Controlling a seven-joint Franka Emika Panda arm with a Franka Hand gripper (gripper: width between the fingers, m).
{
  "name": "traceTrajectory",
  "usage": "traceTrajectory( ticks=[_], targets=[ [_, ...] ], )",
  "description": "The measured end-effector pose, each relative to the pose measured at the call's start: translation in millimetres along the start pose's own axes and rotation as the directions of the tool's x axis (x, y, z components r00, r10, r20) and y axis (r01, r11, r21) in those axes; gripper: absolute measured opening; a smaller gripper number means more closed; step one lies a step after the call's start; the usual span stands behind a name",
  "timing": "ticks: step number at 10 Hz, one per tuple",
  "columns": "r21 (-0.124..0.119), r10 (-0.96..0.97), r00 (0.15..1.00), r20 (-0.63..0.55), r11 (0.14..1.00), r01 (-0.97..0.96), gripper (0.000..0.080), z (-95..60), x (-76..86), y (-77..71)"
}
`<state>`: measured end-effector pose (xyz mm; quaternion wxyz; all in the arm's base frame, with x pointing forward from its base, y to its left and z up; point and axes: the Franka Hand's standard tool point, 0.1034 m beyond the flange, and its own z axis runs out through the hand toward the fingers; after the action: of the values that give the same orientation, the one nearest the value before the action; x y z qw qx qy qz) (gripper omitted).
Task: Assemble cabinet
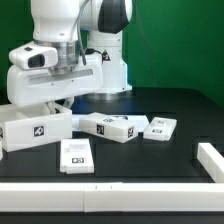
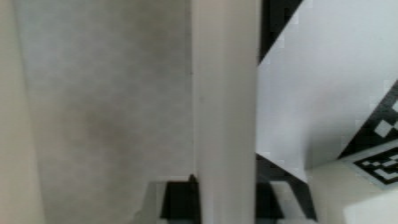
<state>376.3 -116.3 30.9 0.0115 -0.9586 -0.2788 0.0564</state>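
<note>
The cabinet's large white box frame (image 1: 35, 125) stands at the exterior view's left, with a tag on its front. My gripper (image 1: 60, 102) reaches down onto the frame's top edge. In the wrist view a tall white wall of the frame (image 2: 228, 120) runs between my two dark fingers (image 2: 178, 200), which press against it on both sides; my gripper (image 2: 231, 205) is shut on this wall. A tagged white block (image 1: 112, 126) lies at the middle, a smaller one (image 1: 160, 127) lies to its right, and a flat tagged piece (image 1: 75, 155) lies in front.
A white raised rail (image 1: 212, 160) borders the black table along the front and the exterior view's right. The white robot base (image 1: 105, 70) stands behind the parts. A tagged white surface (image 2: 377, 160) shows beside the held wall in the wrist view.
</note>
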Motion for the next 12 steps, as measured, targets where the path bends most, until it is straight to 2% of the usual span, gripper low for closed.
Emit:
traceTrajectory(
  ticks=[8, 10, 12],
  targets=[
    [0.0, 0.0, 1.0, 0.0, 1.0, 0.0, 0.009, 0.0, 0.0, 0.0],
    [-0.001, 0.011, 1.0, -0.001, 1.0, -0.011, 0.009, -8.6, 7.5, 11.9],
    [-0.016, 0.156, 0.987, -0.024, 0.988, -0.156, 0.0091, -22.8, 1.7, 18.9]
  ],
)
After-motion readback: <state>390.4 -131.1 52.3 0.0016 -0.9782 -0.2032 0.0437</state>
